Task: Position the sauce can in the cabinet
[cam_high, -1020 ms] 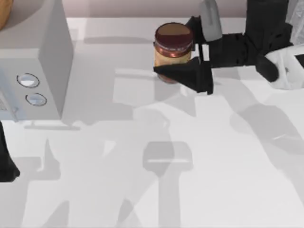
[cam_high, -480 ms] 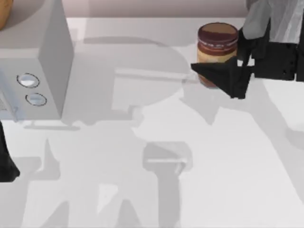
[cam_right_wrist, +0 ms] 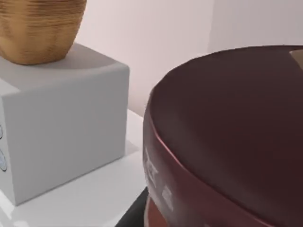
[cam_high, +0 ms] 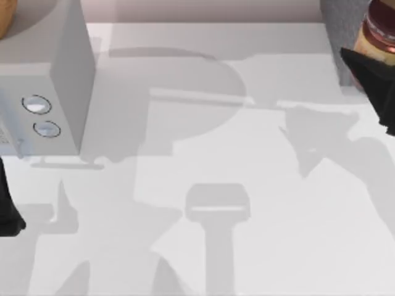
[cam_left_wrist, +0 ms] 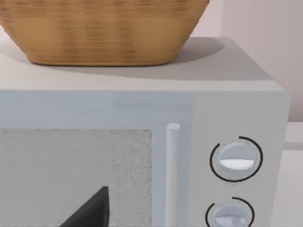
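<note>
1. Our right gripper [cam_high: 378,77] pinches the sauce can [cam_high: 378,37], at two o'clock over the counter [cam_high: 247,185].
2. We judge: keep it upright, carry steadily toward the cabinet [cam_high: 340,18].
3. Left gripper [cam_left_wrist: 90,210] faces the microwave [cam_left_wrist: 227,109]; we cannot tell its state.

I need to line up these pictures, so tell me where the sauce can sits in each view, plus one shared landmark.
Top view: the sauce can is at the far right edge, near the table's back, held by the right gripper.
Left wrist view: not in it.
Right wrist view: the can's maroon top is close up.
Shared landmark: the grey microwave.
</note>
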Robot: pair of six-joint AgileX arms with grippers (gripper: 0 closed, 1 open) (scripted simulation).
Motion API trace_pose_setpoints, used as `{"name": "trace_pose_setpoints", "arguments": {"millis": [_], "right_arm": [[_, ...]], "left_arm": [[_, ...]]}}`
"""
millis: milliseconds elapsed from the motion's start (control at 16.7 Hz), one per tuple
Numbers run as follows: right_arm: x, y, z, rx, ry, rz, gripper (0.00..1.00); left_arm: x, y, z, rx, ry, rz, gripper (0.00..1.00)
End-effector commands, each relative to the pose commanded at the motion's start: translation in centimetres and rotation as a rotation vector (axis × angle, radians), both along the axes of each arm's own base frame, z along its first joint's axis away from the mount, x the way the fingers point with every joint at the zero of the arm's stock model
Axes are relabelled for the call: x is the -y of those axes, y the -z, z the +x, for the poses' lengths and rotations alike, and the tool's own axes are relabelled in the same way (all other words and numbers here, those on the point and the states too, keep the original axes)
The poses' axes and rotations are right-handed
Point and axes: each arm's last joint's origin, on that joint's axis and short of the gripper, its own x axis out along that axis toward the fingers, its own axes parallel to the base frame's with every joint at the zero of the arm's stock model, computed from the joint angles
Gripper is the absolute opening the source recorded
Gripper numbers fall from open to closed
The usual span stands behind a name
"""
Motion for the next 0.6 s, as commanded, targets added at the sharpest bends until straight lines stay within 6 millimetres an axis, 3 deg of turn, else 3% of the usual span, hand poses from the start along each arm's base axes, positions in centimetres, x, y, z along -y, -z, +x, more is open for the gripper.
{"name": "trace_pose_setpoints", "arguments": {"millis": [120,240,420,600], "right_arm": [[1.3,-1.0,-3.2,0.084,0.101,0.018,0.0],[2.5,-0.6,-6.8,0.149,0.221,0.047,0.0],[3.9,2.8,-10.9,0.179,0.42,0.101,0.0],[5.0,7.9,-12.2,0.126,0.615,0.128,0.0]], "left_arm": [[0.0,0.0,0.0,0.0,0.0,0.0,1.0],[0.0,0.0,0.0,0.0,0.0,0.0,1.0],[0.0,0.0,0.0,0.0,0.0,0.0,1.0],[0.0,0.0,0.0,0.0,0.0,0.0,1.0]]}}
